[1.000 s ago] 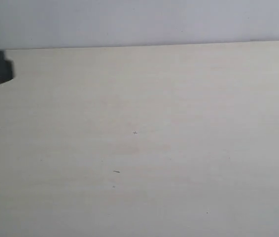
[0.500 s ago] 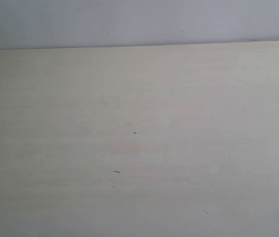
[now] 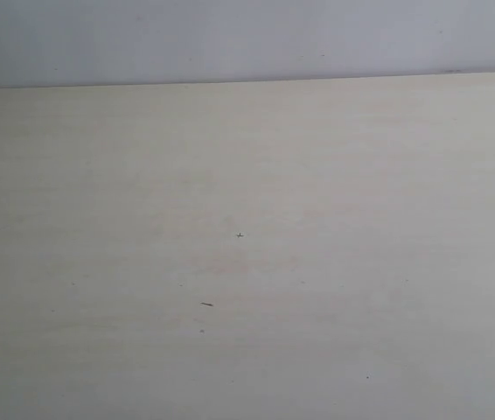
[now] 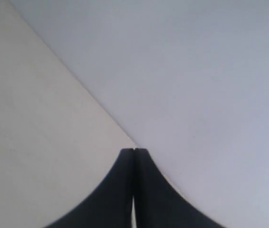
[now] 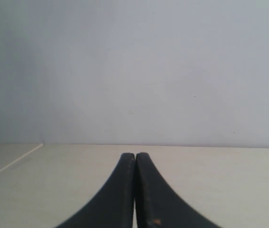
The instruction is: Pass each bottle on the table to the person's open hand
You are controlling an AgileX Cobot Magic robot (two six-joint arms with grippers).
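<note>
The pale cream table (image 3: 247, 175) fills the exterior view, bare but for a few tiny dark specks. No bottle shows in any view, and the person's open hand is out of view. Neither gripper appears in the exterior view. In the left wrist view my left gripper (image 4: 134, 150) is shut, its black fingers pressed together with nothing between them, tips over the table's edge against the wall. My right gripper (image 5: 135, 155) is likewise shut and empty in the right wrist view, high over the table (image 5: 220, 180).
A plain grey-white wall (image 3: 247, 39) runs behind the table's far edge. The table's edge (image 4: 77, 85) crosses the left wrist view diagonally. A faint pale line (image 5: 11, 164) lies on the tabletop in the right wrist view.
A dark shape at the left edge of the exterior view one second ago has gone out of sight. Nothing has moved in the exterior view since half a second ago.
</note>
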